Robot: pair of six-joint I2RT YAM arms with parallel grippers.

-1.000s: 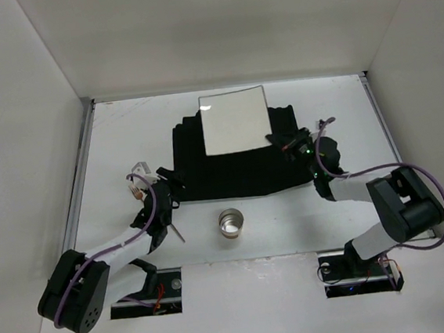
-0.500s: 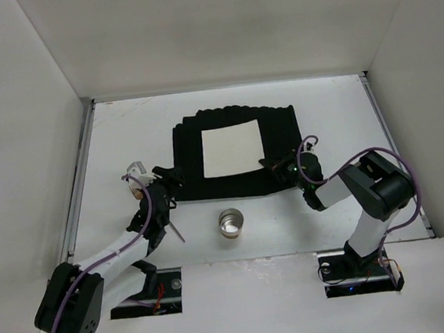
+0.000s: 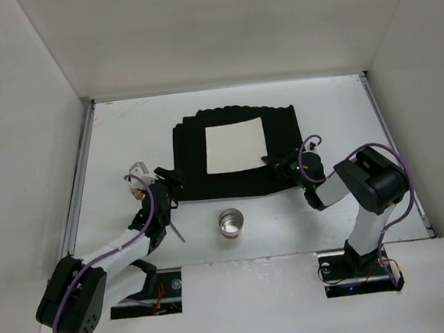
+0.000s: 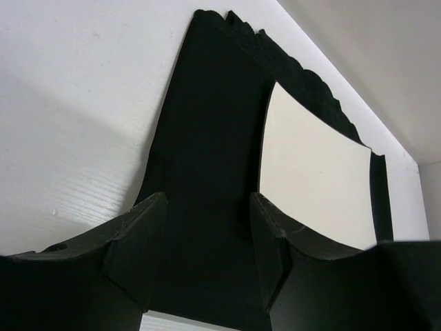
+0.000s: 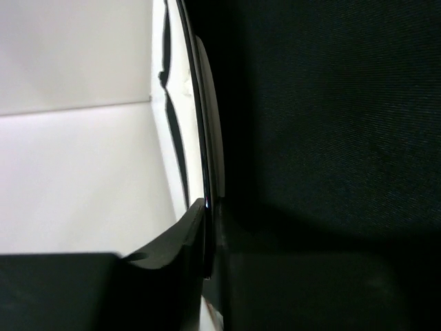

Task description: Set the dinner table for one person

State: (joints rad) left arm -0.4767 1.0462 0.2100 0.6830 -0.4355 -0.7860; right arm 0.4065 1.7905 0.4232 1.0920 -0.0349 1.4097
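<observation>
The white dinner table (image 3: 124, 129) carries a black pleated mat (image 3: 195, 177). A white square plate (image 3: 236, 145) lies flat on the mat's middle. My right gripper (image 3: 273, 161) is low at the plate's near right corner. In the right wrist view the plate's thin rim (image 5: 207, 138) runs between my right gripper (image 5: 213, 234) fingers, pressed against the left finger (image 5: 172, 238), over the mat (image 5: 331, 103). My left gripper (image 3: 172, 177) hovers at the mat's near left corner. In its own view the left gripper (image 4: 207, 241) is open and empty, with the mat (image 4: 207, 152) and plate (image 4: 310, 172) beyond.
A small round metal cup (image 3: 230, 222) stands on the table in front of the mat, between the two arms. White walls close the table in at the back and on both sides. Bare table (image 4: 69, 103) lies to the left of the mat.
The plate has come down from a tilt at the mat's back to lie flat on its middle. The right gripper drew nearer with it. The left arm barely shifted.
</observation>
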